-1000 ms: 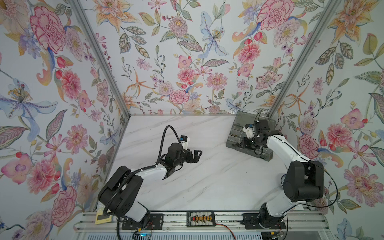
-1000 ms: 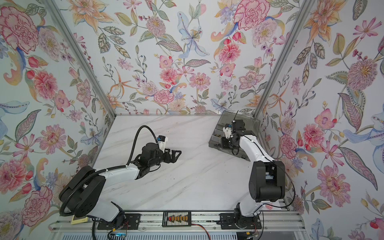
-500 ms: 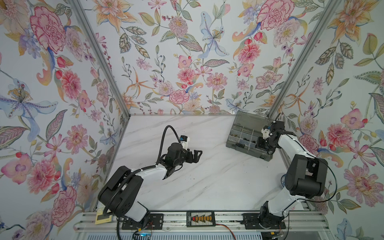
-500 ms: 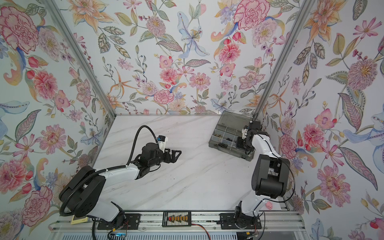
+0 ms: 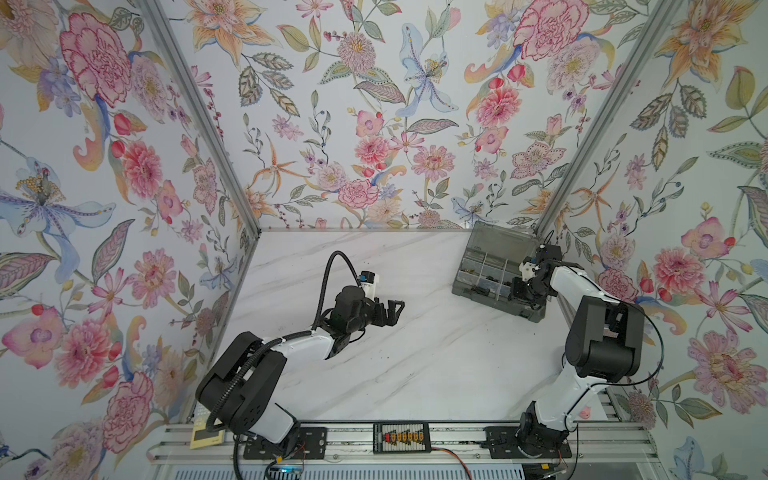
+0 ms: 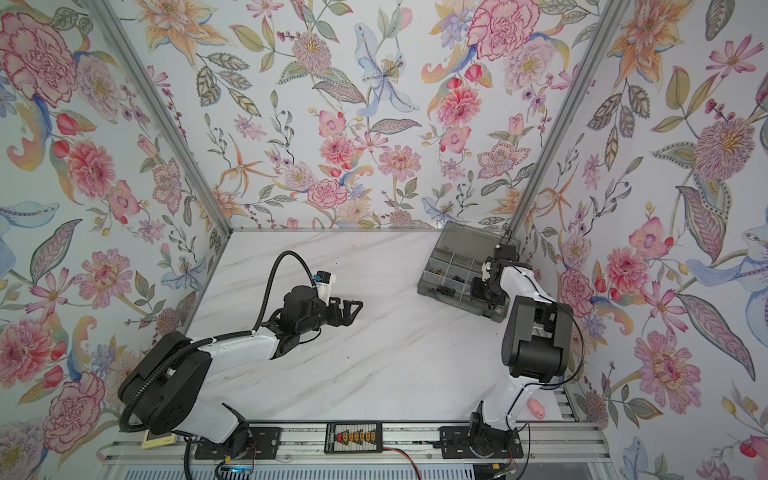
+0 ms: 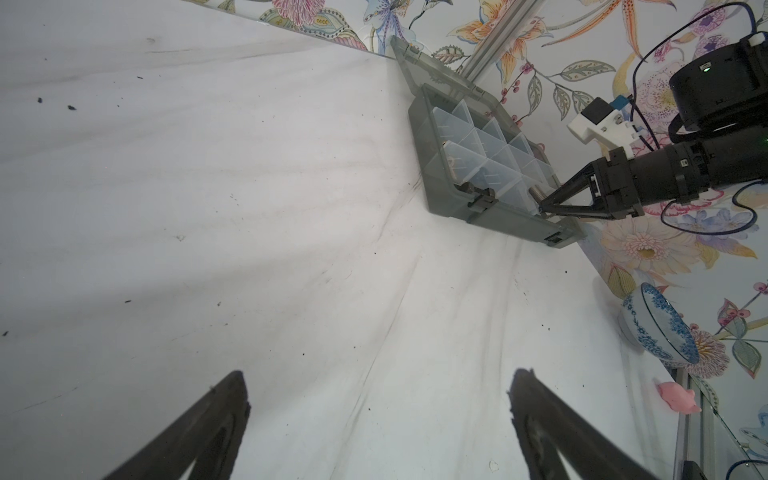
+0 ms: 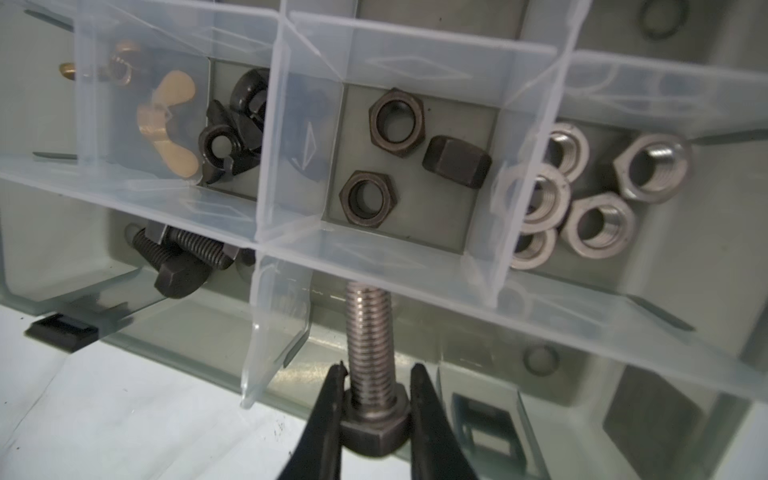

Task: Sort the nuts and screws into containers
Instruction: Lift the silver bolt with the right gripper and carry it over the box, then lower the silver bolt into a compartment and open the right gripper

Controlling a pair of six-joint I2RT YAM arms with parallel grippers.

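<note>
Floral wallpaper on three sides, white marble-look worktop (image 5: 415, 353) below. Smoky-grey organiser box (image 5: 494, 266) sits in the upper right of both top views, against the back corner, lid open and leaning toward the wall.

My right hand (image 8: 376, 409) is clamped on the silver hex-head bolt (image 8: 372, 365): fingers pinch either side of the head, threaded shaft pointing away from me into the box. Bolt hangs over the near row of compartments; shaft tip reaches the clear divider (image 8: 374, 266). Can't tell if it touches the box floor. In the left wrist view the right hand (image 7: 540, 208) is at the box's near edge, bolt shaft sticking out past the fingertips.

Box contents, right wrist view:
- black bolts (image 8: 183, 257) in the compartment at left centre of the frame
- dark hex nuts (image 8: 397, 122) in the middle compartment, three of them, one lying on its side
- silver nuts (image 8: 598, 224) piled in the compartment to the right, touching each other
- brass wing nuts (image 8: 170, 120) and black wing nuts (image 8: 232, 137) share the upper-left compartment

My left hand (image 5: 390, 312) is over the bare middle of the worktop, well apart from the box, fingers (image 7: 216, 424) spread wide, holding nothing.

Blue-and-white bowl (image 7: 660, 328) is tilted against the wall at the right edge of the left wrist view, pink toy (image 7: 677, 401) near it. Small dark specks scattered on the worktop.
</note>
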